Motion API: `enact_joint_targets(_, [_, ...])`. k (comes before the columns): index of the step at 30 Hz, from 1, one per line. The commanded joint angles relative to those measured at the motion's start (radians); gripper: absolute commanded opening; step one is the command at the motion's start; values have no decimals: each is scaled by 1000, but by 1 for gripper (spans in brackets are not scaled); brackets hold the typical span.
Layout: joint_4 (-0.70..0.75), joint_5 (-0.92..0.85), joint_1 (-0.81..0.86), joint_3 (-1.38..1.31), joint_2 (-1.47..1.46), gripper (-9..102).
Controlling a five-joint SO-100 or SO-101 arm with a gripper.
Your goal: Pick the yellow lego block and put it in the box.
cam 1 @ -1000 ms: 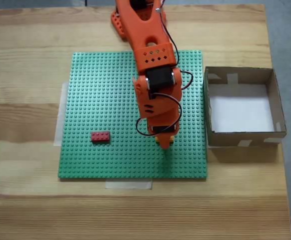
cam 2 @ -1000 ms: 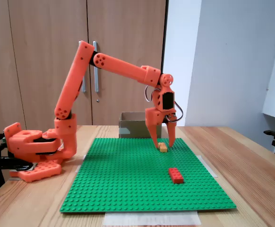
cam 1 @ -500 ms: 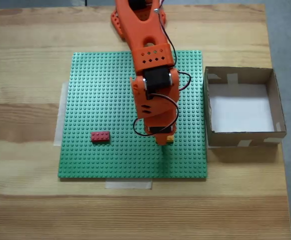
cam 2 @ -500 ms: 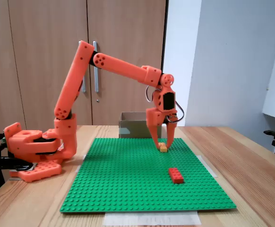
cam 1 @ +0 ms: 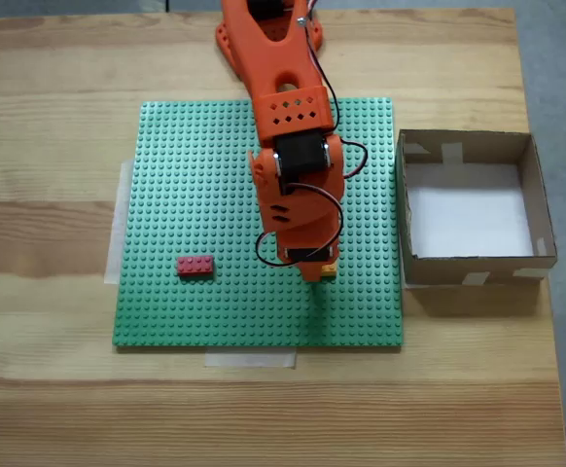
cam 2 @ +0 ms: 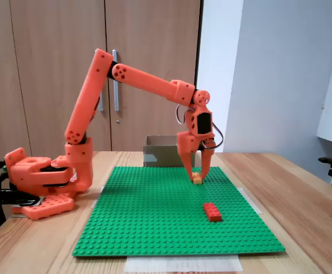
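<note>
The yellow lego block point(cam 2: 197, 179) rests on the green baseplate point(cam 2: 154, 211), right of centre in a fixed view taken from the side. My gripper point(cam 2: 196, 174) points straight down over it, and its two fingers are drawn in against the block's sides. From above, the orange wrist hides most of the block, leaving a yellow corner point(cam 1: 329, 271) visible beside the gripper point(cam 1: 315, 276). The box point(cam 1: 477, 264), brown cardboard with a white bottom, sits just off the baseplate's right edge, and in the side-on fixed view the box point(cam 2: 157, 154) stands behind the gripper.
A red brick point(cam 1: 195, 265) lies on the baseplate point(cam 1: 195, 175) to the left of the gripper; from the side the red brick point(cam 2: 213, 212) is nearer the camera. The arm's orange base point(cam 2: 40, 177) stands on the wooden table point(cam 1: 59, 389) beyond the plate.
The gripper's fingers have narrowed from wide apart to close around the yellow block. The wrist has shifted slightly left in the fixed view from above. The block has stayed on the plate.
</note>
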Motion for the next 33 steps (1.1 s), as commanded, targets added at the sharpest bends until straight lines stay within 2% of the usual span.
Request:
enact_joint_targets(1, [6, -2, -15, 5, 81, -1])
enact_joint_targets(11, [8, -23, -32, 91, 341, -1])
enact_joint_targets(22, [35, -150, -38, 242, 715, 0])
enact_joint_targets(33, [123, -158, -224, 253, 927, -1])
